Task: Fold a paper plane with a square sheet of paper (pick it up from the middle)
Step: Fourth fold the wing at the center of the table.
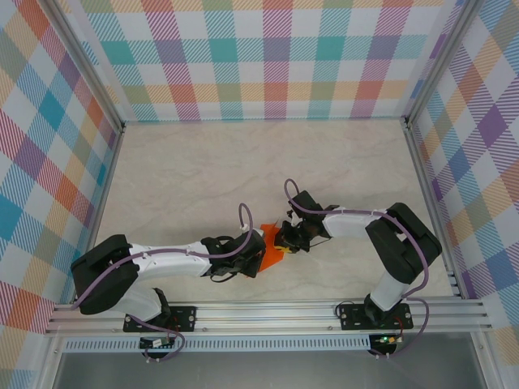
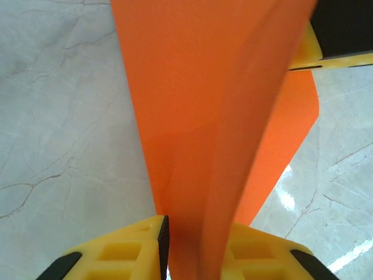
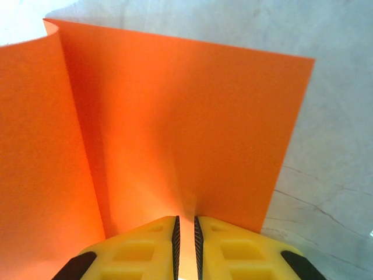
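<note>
Paper sheet (image 3: 175, 116) bent upward; left claw (image 2: 195, 248) open around it, right claw (image 3: 186, 248) clamped on it.

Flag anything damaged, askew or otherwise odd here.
Nothing stands out. The orange sheet is loose between the left gripper's open fingers and clamped by the right gripper, bowed into a curve mid-fold, with no tear or crumpling visible.

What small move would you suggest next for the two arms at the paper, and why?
Probably lower both together toward the table, jaws unchanged. The left tool is open and the right tool pinches the paper, which bows between them with no sharp crease showing; pressing one likely needs the flat surface.
</note>
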`<action>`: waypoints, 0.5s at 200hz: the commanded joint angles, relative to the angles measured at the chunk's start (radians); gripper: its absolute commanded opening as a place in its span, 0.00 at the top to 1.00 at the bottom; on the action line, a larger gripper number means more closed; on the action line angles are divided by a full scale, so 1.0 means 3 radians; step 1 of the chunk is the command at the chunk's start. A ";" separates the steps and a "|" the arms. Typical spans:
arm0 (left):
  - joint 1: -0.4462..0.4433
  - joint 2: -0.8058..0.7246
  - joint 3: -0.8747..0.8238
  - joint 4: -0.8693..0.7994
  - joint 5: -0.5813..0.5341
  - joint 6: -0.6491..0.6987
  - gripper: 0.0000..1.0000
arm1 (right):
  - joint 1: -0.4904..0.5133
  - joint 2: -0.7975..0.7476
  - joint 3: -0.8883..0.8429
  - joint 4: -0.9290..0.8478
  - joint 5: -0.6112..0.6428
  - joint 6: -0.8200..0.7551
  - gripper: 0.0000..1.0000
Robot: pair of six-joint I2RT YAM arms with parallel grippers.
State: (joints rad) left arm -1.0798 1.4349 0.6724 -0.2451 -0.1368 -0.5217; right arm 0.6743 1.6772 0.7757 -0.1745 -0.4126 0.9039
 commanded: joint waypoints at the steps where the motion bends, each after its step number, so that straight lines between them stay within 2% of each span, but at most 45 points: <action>1: -0.0057 -0.0045 0.0095 -0.0082 -0.0034 0.0041 0.71 | 0.0017 0.0020 0.0068 -0.0142 0.0051 -0.0052 0.83; 10: -0.0057 -0.0091 0.0094 -0.0082 -0.0038 0.0019 0.65 | 0.0018 0.0024 0.0066 -0.0142 0.0054 -0.0052 0.82; 32: -0.0057 -0.0198 0.0091 -0.0082 -0.0048 -0.0003 0.60 | 0.0018 0.0044 0.0059 -0.0130 0.0051 -0.0052 0.82; 74: -0.0057 -0.0251 0.0085 -0.0190 -0.0046 -0.0005 0.63 | 0.0018 0.0045 0.0059 -0.0125 0.0041 -0.0052 0.82; 100: -0.0057 -0.0162 0.0096 -0.0208 -0.0044 -0.0016 0.62 | 0.0020 0.0043 0.0058 -0.0132 0.0042 -0.0052 0.82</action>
State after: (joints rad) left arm -1.0798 1.3724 0.6724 -0.2733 -0.1371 -0.5262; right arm 0.6746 1.6772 0.7765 -0.1772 -0.4118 0.9035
